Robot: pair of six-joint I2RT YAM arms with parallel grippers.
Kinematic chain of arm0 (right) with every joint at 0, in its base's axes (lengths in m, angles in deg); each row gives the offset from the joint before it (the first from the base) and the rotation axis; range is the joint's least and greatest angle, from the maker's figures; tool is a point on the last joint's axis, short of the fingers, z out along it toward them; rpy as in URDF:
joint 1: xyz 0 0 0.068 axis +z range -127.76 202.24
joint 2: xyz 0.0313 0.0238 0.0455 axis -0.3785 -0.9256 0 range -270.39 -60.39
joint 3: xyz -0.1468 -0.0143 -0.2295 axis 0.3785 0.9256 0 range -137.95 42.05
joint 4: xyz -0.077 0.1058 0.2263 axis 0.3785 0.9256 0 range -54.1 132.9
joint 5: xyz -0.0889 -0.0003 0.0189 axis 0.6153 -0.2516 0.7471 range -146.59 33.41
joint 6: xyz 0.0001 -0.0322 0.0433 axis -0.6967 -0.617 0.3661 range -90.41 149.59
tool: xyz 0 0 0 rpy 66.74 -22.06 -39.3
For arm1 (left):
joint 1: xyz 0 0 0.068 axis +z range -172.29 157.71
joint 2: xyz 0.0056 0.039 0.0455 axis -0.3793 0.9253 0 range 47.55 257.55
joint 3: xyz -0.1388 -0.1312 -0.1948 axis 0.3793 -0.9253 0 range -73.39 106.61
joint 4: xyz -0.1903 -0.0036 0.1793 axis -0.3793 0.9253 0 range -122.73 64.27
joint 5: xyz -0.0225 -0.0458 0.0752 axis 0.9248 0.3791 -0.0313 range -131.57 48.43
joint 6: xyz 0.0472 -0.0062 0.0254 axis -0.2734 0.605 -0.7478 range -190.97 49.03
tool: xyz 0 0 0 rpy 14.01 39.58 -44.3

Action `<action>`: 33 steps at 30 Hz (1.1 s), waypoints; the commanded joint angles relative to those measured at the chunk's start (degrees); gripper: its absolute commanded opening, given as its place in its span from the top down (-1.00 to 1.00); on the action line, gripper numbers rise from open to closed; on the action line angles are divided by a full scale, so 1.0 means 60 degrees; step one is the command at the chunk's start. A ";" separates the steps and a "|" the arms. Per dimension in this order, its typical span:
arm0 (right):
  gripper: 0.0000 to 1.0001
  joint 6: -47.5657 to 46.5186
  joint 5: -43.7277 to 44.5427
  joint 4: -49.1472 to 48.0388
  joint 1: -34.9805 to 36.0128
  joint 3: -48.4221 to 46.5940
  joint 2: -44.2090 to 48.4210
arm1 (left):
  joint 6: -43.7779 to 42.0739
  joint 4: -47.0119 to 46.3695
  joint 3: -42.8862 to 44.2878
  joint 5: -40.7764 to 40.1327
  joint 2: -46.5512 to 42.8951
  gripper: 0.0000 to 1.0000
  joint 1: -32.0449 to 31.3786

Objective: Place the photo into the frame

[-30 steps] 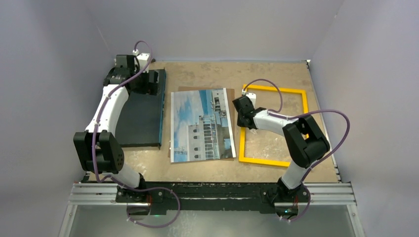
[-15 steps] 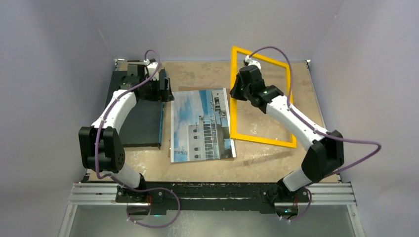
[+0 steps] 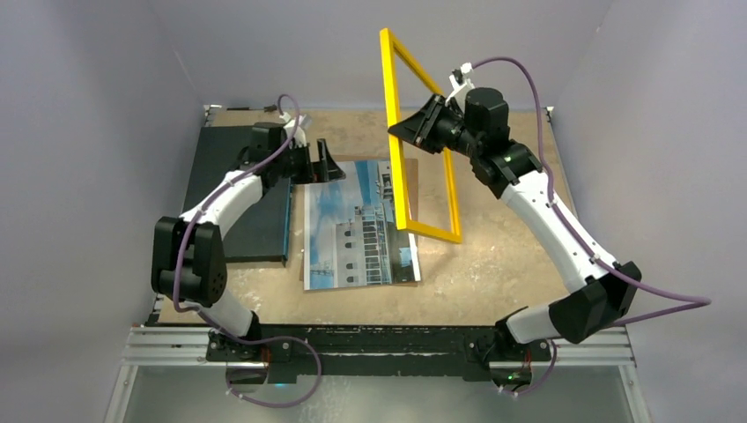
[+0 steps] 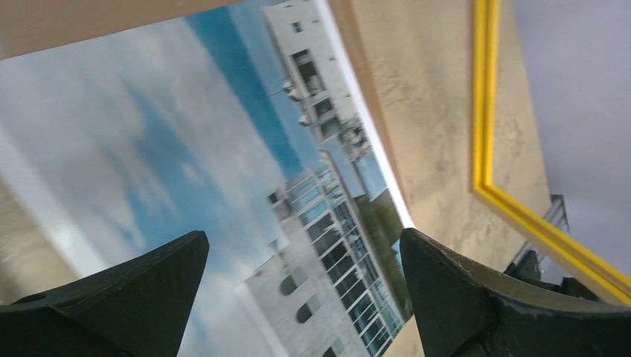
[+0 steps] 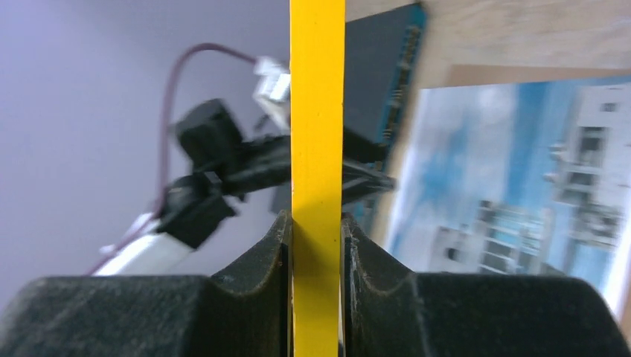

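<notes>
Yellow frame (image 3: 392, 115) clamped in right fingers (image 5: 253, 275); left fingers (image 4: 134, 290) spread above photo (image 3: 352, 229), beside slab (image 3: 260, 231).

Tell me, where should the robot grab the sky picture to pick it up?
Probably by its far edge, coming down from above with the open left gripper that hovers there. The photo lies flat and thin, so nothing sticks up. A finger would have to slip under an edge, and that edge is nearest.

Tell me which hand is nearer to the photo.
Left. The left hand is open just over the far edge of the photo; the right hand is high up beyond the photo's right side, shut on the frame.
</notes>
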 commanded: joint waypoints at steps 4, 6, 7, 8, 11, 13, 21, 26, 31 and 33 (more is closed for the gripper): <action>1.00 0.3634 -0.3632 -0.5126 -0.0501 0.0706 0.0601 | 0.1422 -0.1866 0.0087 0.1138 0.0982 -1.00 -0.1040; 1.00 0.4188 -0.3800 -0.5810 -0.0512 0.0867 0.0625 | 0.1530 -0.2246 0.0159 0.1132 0.1168 -1.00 -0.1225; 1.00 0.4326 -0.3859 -0.5980 -0.0513 0.0908 0.0626 | 0.1588 -0.2388 0.0222 0.1112 0.1211 -1.00 -0.1277; 1.00 0.4577 -0.3925 -0.6203 -0.0511 0.0961 0.0623 | 0.1687 -0.2556 0.0257 0.1073 0.1261 -1.00 -0.1339; 1.00 0.5410 -0.4086 -0.7084 -0.0513 0.1329 0.0638 | 0.1976 -0.3082 0.0287 0.0953 0.1345 -1.00 -0.1417; 1.00 0.6117 -0.4181 -0.7869 -0.0513 0.1635 0.0625 | 0.2058 -0.3321 0.0270 0.0905 0.1464 -1.00 -0.1473; 1.00 0.7807 -0.3791 -1.0220 -0.0505 0.2710 0.0610 | 0.2834 -0.4656 -0.0150 0.1200 0.1654 -1.00 -0.1623; 1.00 0.8384 -0.3695 -1.0905 -0.0513 0.2869 0.0464 | 0.2486 -0.4326 -0.0463 0.0945 0.1699 -1.00 -0.1633; 1.00 0.8617 -0.3588 -1.1229 -0.0498 0.3175 0.0458 | 0.2562 -0.4649 -0.0616 0.1071 0.1743 -0.57 -0.1632; 1.00 0.8601 -0.3611 -1.1190 -0.0498 0.3305 0.0426 | 0.2456 -0.4683 -0.0600 0.1054 0.1686 -0.21 -0.1624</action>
